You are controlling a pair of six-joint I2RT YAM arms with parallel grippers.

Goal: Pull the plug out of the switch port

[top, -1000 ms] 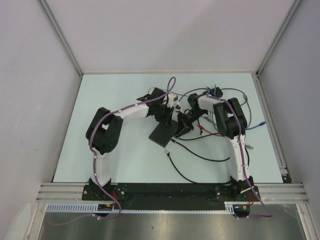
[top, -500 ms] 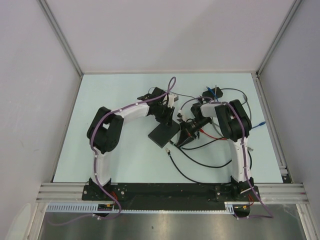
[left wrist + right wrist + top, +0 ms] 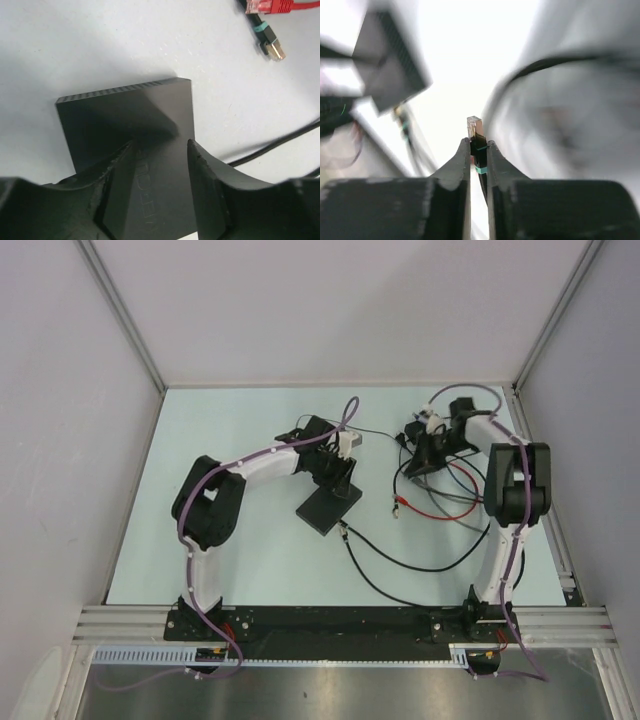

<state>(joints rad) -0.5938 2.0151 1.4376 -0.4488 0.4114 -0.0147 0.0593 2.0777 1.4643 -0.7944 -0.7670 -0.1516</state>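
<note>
Nearest the arm bases, a black cable (image 3: 400, 562) loops across the pale bench (image 3: 240, 560). Just beyond it lies the flat black switch (image 3: 328, 506). The left end effector (image 3: 160, 165) is set over its top, fingers parted and gripping nothing. The switch's ports can't be made out from here. A red cable (image 3: 440, 509) trails off to the right. Farthest back, well apart from the switch, the right end effector (image 3: 478, 145) is pinched tight on a clear-tipped plug (image 3: 474, 124), which is free of any socket.
</note>
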